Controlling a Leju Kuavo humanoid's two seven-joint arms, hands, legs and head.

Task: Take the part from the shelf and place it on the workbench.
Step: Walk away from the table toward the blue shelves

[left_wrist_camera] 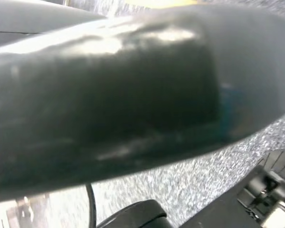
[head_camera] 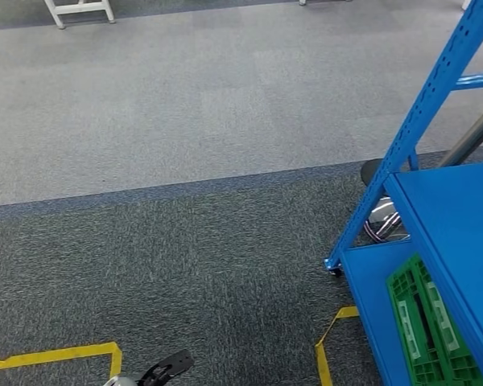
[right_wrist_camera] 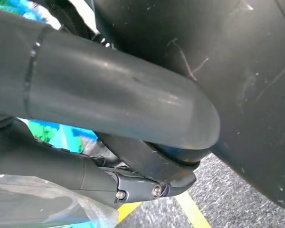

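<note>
A blue steel shelf rack (head_camera: 452, 217) stands on the right over grey carpet floor (head_camera: 184, 145), with a green slatted plastic crate (head_camera: 431, 330) on its lower level. The right hand (right_wrist_camera: 109, 109) has clear plastic film beside it. The left hand (head_camera: 166, 370) shows dark fingers; its state cannot be told.

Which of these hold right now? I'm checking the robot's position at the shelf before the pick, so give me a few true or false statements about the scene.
1. A blue metal shelf stands at the right of the head view. True.
2. A red crate sits on the shelf's lower level. False: the crate is green.
3. Yellow tape marks the carpet. True.
4. The floor is bare wood. False: it is grey carpet, lighter further away and darker nearby.
5. The right hand has clear plastic film beside it in its wrist view. True.
</note>
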